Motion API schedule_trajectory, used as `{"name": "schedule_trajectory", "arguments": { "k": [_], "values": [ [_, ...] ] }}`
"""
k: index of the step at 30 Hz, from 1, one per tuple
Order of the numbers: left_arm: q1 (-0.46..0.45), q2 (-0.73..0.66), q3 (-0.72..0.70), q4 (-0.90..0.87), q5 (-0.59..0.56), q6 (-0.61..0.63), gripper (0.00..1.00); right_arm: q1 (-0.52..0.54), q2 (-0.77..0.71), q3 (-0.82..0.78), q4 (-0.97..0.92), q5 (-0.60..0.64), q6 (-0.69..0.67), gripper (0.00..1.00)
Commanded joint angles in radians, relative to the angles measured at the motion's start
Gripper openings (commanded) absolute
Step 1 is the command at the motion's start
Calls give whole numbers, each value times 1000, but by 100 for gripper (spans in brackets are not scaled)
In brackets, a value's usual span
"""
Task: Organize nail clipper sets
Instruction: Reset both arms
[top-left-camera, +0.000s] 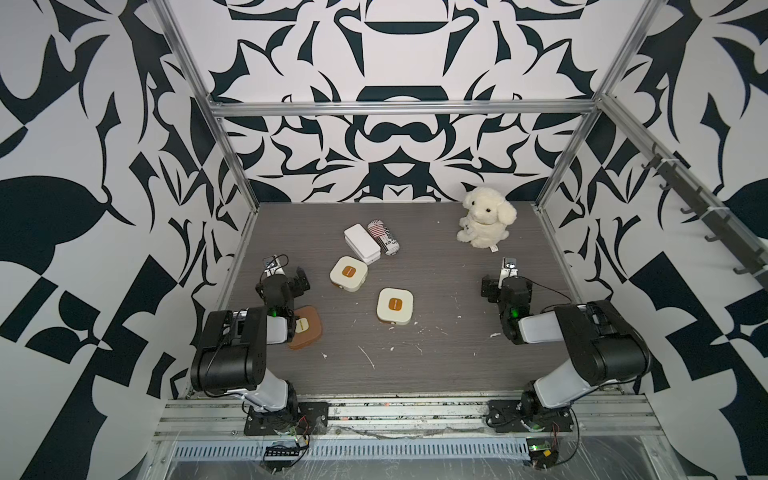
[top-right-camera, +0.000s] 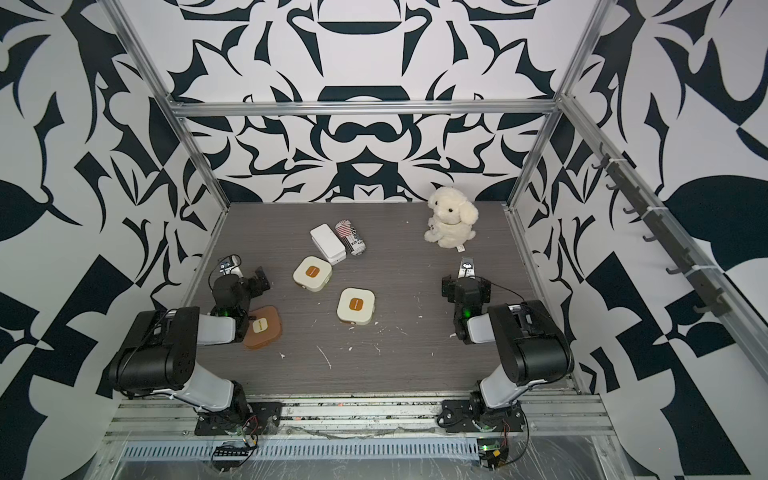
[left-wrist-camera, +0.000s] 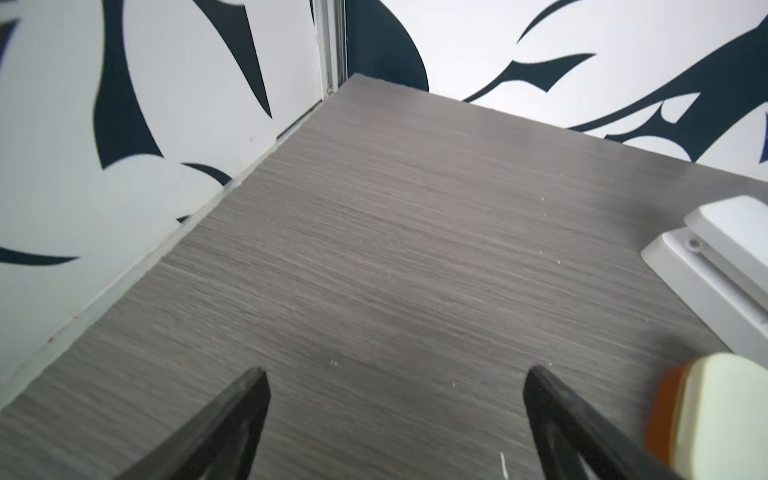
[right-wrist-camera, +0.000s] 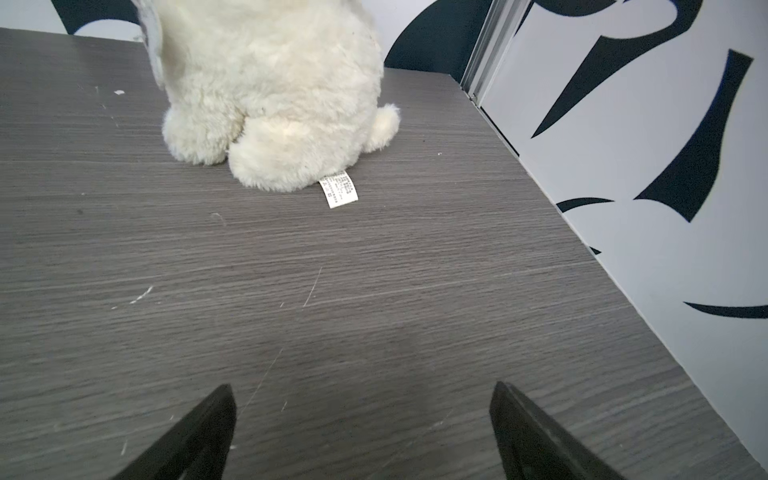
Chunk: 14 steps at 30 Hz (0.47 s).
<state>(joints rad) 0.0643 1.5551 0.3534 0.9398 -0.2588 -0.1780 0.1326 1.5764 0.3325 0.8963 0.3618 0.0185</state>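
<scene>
Both top views show the far cream case (top-left-camera: 348, 274), near cream case (top-left-camera: 395, 305) and tan-brown case (top-left-camera: 311, 333) shut mid-tabletop (top-left-camera: 436, 353), the last partly under my left arm. I judge them light, rigid and slick, so I'd pinch opposite side walls. Left end effector (left-wrist-camera: 395, 374) and right end effector (right-wrist-camera: 361, 390) gape empty; any clippers inside are hidden.

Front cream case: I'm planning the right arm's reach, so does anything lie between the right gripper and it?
Nothing visible does. Between the open right gripper and the front cream case there is only table with small white flecks. The plush dog sits farther back, off that line.
</scene>
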Motion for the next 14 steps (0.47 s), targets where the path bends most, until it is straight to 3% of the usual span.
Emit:
{"name": "schedule_trajectory", "arguments": {
  "k": [1,14],
  "values": [
    [-3,-7,6,-6,-15,19,100,-1,-26,7,41,3,3,100],
    [-9,-4,23,-42,-30,13,100,-27,-25,28,-1,-157,-34,100]
  ]
}}
